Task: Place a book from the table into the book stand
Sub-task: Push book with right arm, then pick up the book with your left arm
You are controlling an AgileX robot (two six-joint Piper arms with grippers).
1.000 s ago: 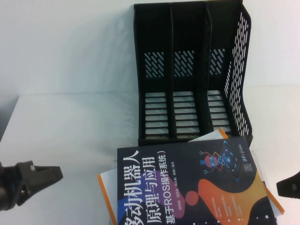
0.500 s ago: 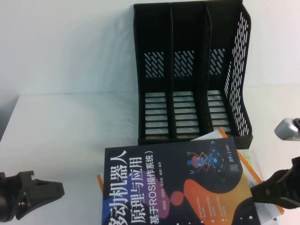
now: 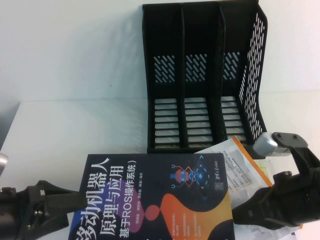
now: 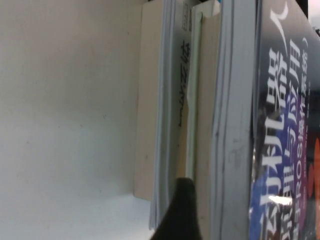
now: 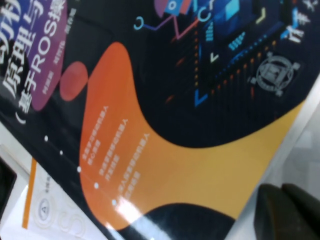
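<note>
Book [image 3: 155, 197]: dark navy paperback, white Chinese title, orange and purple blobs, small robot graphic. Lies flat on a stack of books on the table [image 3: 75, 130], in front of the book stand [image 3: 200, 80], between both sets of fingers; long axis runs left to right.

Left gripper [image 3: 55, 202]: at the book's left edge, fingers spread, holding nothing; the nearer one.

Right gripper [image 3: 245, 212]: at the book's right edge, over the white book [image 3: 240, 160]; fingers closed.
</note>
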